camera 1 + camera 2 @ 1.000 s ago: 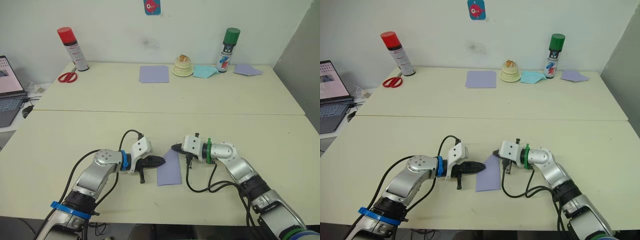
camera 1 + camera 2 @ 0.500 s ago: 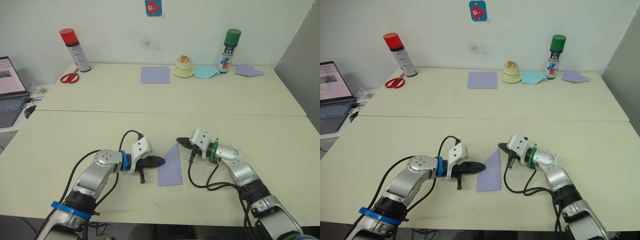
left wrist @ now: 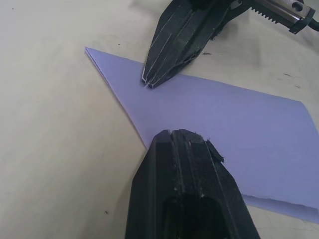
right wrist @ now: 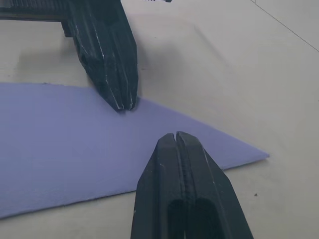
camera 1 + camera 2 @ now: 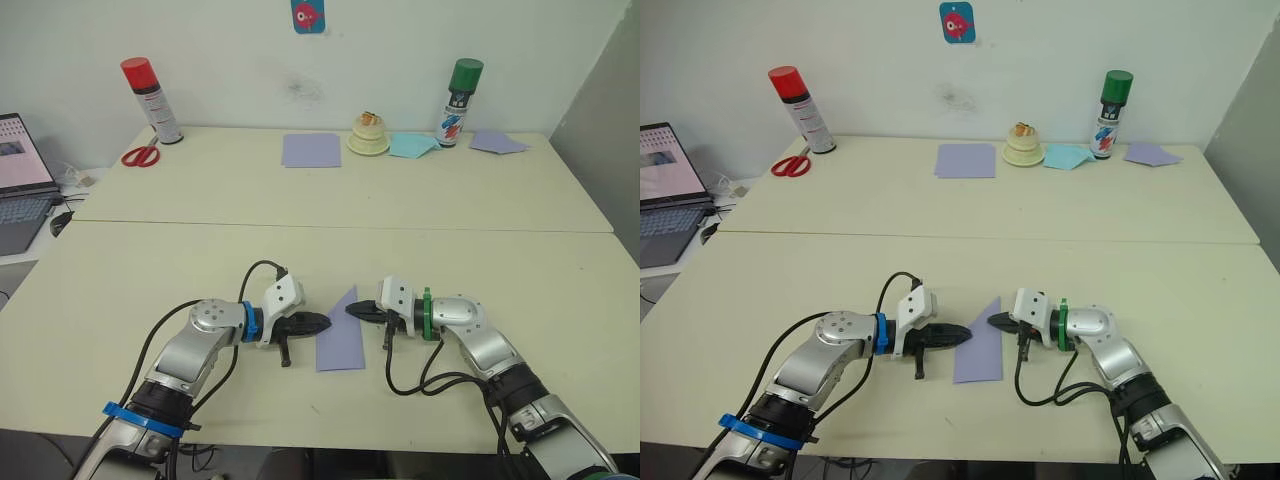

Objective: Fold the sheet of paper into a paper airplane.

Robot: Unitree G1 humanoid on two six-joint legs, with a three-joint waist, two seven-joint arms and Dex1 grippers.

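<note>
The lavender sheet of paper [image 5: 340, 340] lies flat near the table's front edge, with a slanted left edge running up to a pointed far corner. My left gripper [image 5: 326, 322] is shut, its tip resting at the sheet's left edge. My right gripper [image 5: 349, 310] is shut too, its tip pressing on the sheet near the pointed corner. In the left wrist view my left gripper [image 3: 172, 133] faces the right gripper [image 3: 149, 83] across the sheet [image 3: 224, 114]. The two tips stand close together without touching. The paper airplane is out of view.
At the back of the table stand a red-capped spray can [image 5: 148, 98], red scissors [image 5: 138, 155], another lavender sheet [image 5: 310, 150], a cream round object [image 5: 368, 135], a pale blue paper piece [image 5: 408, 145] and a green-capped can [image 5: 458, 102]. A laptop [image 5: 20, 180] sits far left.
My right gripper's tip has slid back toward me along the sheet and its wrist has straightened. The sheet's far corner now lies flat and pointed. The left gripper has stayed put.
</note>
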